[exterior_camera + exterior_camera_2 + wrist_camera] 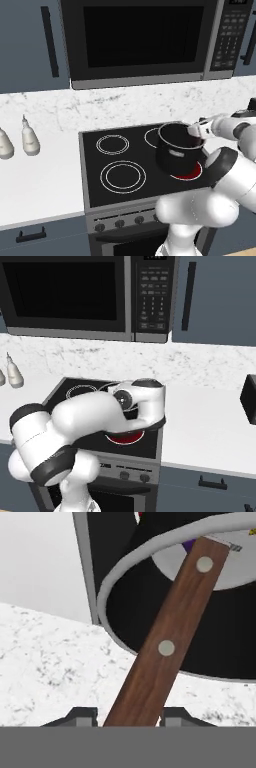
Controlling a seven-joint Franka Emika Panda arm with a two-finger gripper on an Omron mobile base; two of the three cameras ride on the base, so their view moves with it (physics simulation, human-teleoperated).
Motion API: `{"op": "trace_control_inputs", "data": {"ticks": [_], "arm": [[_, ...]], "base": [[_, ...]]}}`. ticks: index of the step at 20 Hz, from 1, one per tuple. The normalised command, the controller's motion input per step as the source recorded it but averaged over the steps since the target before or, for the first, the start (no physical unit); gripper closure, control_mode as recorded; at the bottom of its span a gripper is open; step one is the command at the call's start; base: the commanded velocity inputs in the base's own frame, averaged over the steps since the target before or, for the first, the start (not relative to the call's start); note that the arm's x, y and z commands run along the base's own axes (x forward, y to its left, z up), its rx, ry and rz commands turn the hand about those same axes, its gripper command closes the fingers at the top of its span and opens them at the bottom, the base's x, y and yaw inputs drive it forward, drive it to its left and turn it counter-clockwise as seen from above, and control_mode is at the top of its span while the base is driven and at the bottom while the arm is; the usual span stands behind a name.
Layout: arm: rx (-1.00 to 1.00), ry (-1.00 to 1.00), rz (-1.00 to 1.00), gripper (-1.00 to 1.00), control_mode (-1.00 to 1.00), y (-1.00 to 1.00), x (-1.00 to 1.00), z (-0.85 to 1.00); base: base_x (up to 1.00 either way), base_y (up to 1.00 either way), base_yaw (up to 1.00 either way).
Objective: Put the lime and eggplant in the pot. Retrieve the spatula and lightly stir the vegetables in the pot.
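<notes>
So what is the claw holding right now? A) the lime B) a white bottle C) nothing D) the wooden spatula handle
D: in the hand view the reddish-brown handle of the spatula runs from between the tips of the claw up over the rim of the pot.

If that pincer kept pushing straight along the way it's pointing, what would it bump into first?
Probably the pot. The pincer grips the spatula, whose brown handle runs ahead over the silvery rim into the pot. A purple bit, likely the eggplant, lies beyond; depth is hard to judge.
</notes>
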Motion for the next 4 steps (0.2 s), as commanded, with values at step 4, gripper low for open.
{"op": "trace_control_inputs", "data": {"ticks": [4], "arm": [[-0.12, 0.00, 0.00, 1.00, -1.00, -0.14, 0.00, 0.00]], "base": [[0.00, 0.00, 0.00]]}}
